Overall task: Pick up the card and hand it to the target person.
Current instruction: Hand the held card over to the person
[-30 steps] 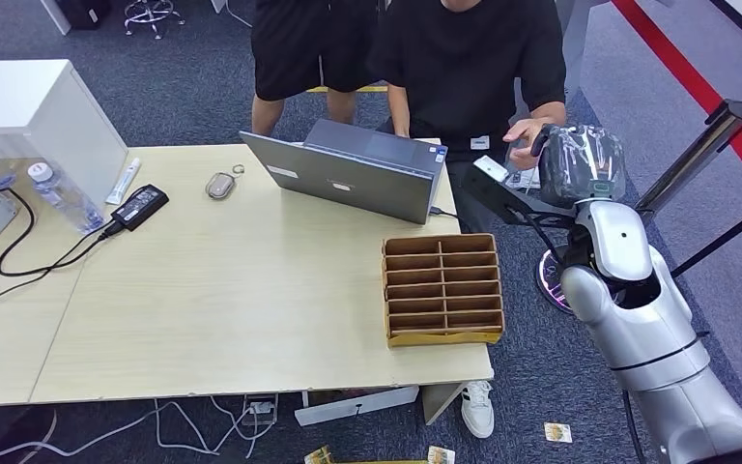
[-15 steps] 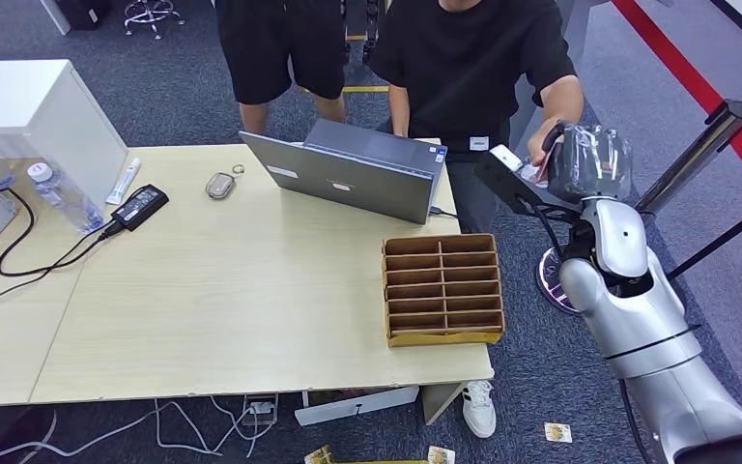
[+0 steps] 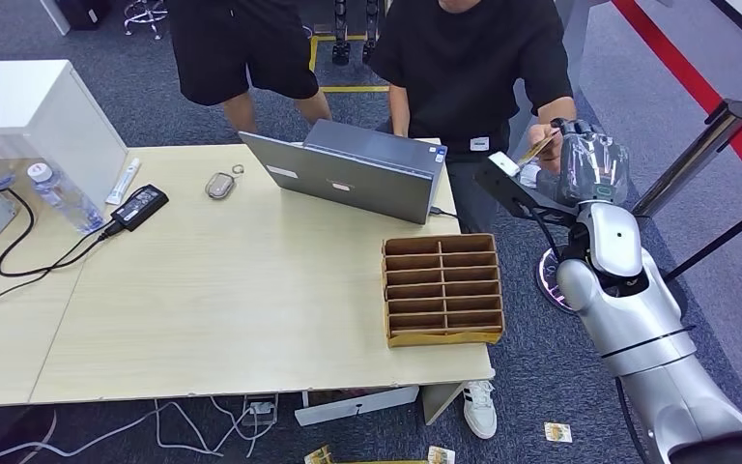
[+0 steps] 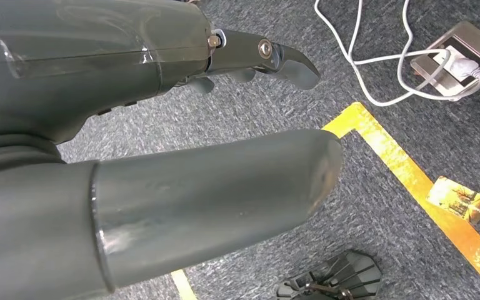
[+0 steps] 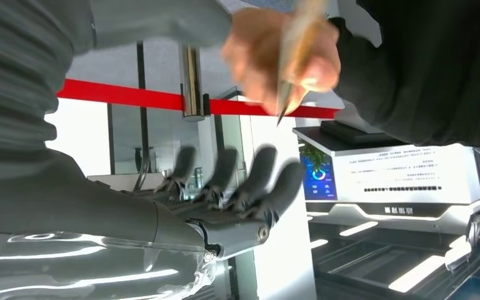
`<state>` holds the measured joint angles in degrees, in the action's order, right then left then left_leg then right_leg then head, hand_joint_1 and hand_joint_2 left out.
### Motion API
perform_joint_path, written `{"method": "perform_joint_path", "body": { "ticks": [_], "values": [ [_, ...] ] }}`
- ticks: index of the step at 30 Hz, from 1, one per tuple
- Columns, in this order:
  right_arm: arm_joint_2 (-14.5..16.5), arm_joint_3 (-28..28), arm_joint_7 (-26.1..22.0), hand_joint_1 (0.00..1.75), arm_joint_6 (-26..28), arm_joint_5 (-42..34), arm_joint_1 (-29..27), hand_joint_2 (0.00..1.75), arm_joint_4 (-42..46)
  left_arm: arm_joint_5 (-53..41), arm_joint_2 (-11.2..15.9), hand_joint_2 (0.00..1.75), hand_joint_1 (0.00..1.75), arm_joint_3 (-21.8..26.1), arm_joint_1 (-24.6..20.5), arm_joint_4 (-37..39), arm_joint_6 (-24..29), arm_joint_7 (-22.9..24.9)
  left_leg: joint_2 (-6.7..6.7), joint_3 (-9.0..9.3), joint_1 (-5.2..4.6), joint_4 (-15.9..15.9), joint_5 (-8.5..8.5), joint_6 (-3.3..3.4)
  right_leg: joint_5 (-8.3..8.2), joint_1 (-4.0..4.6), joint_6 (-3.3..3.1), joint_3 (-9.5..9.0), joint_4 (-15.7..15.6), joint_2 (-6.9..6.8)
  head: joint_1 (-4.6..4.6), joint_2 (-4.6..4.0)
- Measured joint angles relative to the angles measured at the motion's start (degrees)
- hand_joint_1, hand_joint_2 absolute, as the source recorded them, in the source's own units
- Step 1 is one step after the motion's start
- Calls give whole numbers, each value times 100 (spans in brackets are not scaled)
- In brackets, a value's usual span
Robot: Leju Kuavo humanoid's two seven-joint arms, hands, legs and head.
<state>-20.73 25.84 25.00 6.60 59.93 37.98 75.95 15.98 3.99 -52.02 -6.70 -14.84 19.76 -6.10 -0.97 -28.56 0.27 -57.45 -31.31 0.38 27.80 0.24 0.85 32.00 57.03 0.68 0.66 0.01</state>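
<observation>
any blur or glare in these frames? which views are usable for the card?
Right wrist view: the person's hand and the card it holds are motion-blurred, the right hand is sharper, and the bright backlit panels behind wash out. Head view: evenly lit and sharp, but the card is small. Left wrist view: the left hand is close up, with mild sheen on its cover.

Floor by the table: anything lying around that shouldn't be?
Yes. Stray cards lie on the carpet: one near the robot's base and two more by the table's front edge, one of them seen beside the yellow floor tape in the left wrist view. They look dropped.
</observation>
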Motion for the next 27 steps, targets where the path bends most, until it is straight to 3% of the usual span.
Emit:
{"method": "perform_joint_path", "body": {
  "ticks": [6,12,18,27],
  "values": [
    [25,-11,7,0,113,-26,-45,175,-50,5,1,0,0,0,1,0,0,1,0,1,0,0,0,0,0,0,0,0,0,1,0,0],
    [56,-168,-68,0,730,-257,-339,175,66,67,-2,0,0,0,2,0,4,2,-1,2,0,-1,0,0,0,0,0,-1,0,0,1,1],
    [272,-501,-375,0,1458,-577,-1256,175,808,192,-22,0,0,4,3,0,55,6,0,1,1,0,-1,0,1,1,0,0,-1,-2,0,0],
    [737,-640,-750,0,2110,-793,-2521,175,1774,338,-54,0,0,9,4,0,126,8,1,2,2,1,-1,0,1,2,-1,-1,-1,-1,0,1]
  ]
}}
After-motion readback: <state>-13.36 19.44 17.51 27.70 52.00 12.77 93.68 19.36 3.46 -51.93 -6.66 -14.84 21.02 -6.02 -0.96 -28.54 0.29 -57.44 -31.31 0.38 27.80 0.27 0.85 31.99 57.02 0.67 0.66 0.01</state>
